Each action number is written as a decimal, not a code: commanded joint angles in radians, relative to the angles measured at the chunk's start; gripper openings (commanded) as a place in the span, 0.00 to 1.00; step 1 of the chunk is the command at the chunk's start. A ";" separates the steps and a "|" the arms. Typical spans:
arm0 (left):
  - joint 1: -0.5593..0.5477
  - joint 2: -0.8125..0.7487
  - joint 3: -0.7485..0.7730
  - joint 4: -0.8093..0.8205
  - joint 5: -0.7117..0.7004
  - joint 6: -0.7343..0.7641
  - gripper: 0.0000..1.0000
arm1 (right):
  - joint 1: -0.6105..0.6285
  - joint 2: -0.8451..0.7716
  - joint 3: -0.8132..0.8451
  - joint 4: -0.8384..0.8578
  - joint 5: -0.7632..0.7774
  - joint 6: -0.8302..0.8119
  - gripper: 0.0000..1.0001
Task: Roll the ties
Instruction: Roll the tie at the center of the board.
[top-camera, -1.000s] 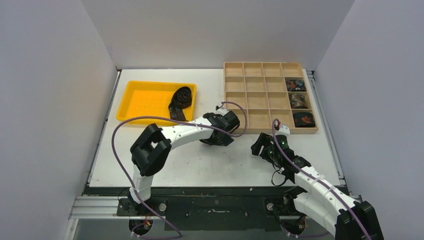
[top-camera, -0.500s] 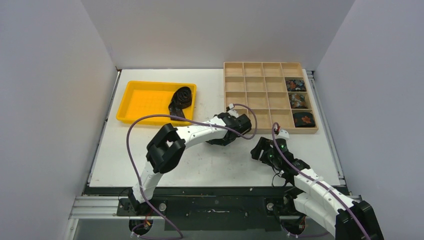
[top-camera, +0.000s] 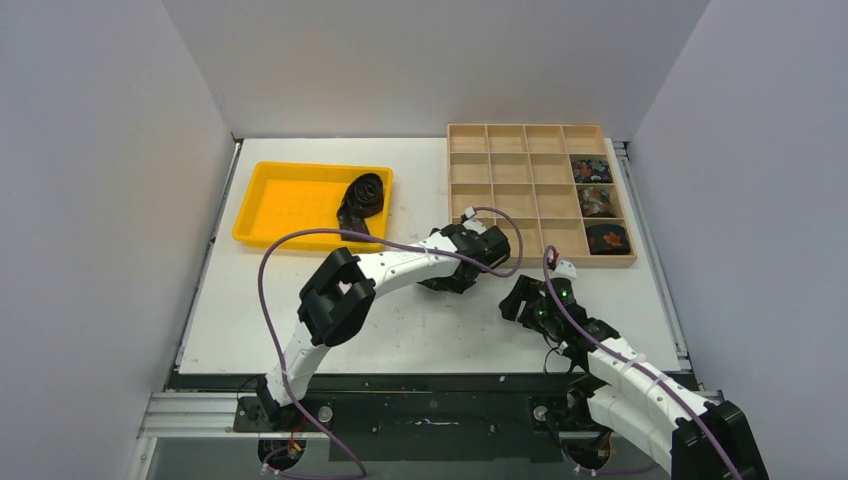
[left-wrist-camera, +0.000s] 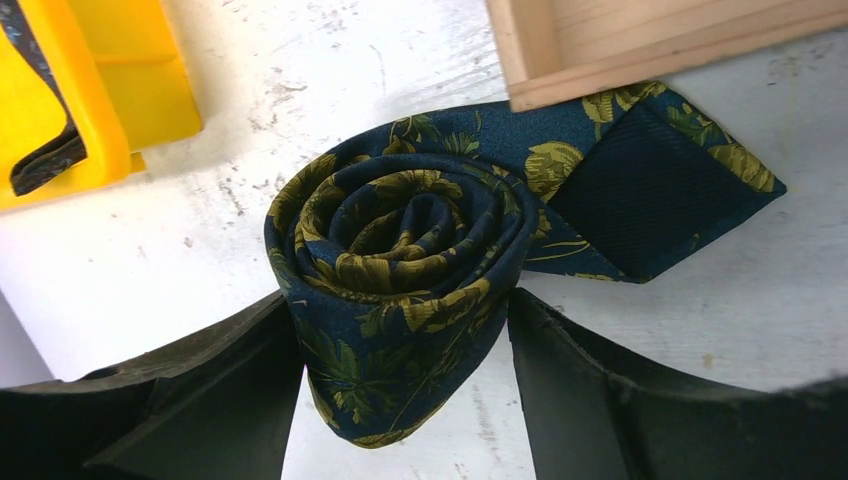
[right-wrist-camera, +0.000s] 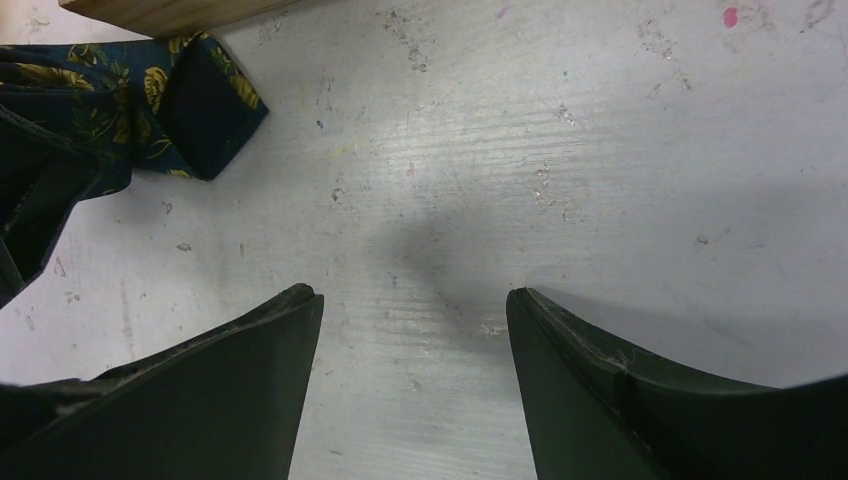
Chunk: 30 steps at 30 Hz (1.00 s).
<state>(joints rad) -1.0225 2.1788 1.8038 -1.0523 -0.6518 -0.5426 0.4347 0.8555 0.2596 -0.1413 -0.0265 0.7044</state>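
A navy tie with yellow floral print (left-wrist-camera: 400, 260) lies rolled into a coil on the white table, its pointed tail (left-wrist-camera: 650, 190) running under the corner of the wooden compartment box (left-wrist-camera: 620, 50). My left gripper (left-wrist-camera: 405, 330) is open, one finger on either side of the coil and just brushing it. From above, the left gripper (top-camera: 455, 278) covers the coil. My right gripper (right-wrist-camera: 412, 310) is open and empty over bare table, right of the tail (right-wrist-camera: 190, 110). A black tie (top-camera: 362, 200) lies loosely coiled in the yellow tray (top-camera: 290, 205).
The wooden box (top-camera: 450, 180) at the back right holds three rolled ties (top-camera: 596, 201) in its right column. The yellow tray's corner (left-wrist-camera: 150, 90) is close to the left of the coil. My right gripper (top-camera: 515, 298) sits just right of the left one.
The left arm moved right toward the wooden box's near corner, and its jaws spread wider around the coil. The right arm stayed almost still.
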 joint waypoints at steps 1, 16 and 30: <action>-0.015 -0.006 0.052 0.054 0.069 -0.020 0.70 | 0.008 -0.013 -0.002 0.052 -0.001 0.008 0.69; -0.035 -0.074 0.094 0.045 0.073 -0.020 0.79 | 0.009 -0.019 -0.003 0.051 -0.002 0.009 0.69; -0.053 -0.028 0.154 0.084 0.170 0.000 0.79 | 0.009 -0.047 -0.005 0.040 -0.006 0.015 0.69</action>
<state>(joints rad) -1.0740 2.1769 1.9087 -1.0180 -0.5442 -0.5449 0.4351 0.8379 0.2592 -0.1314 -0.0284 0.7055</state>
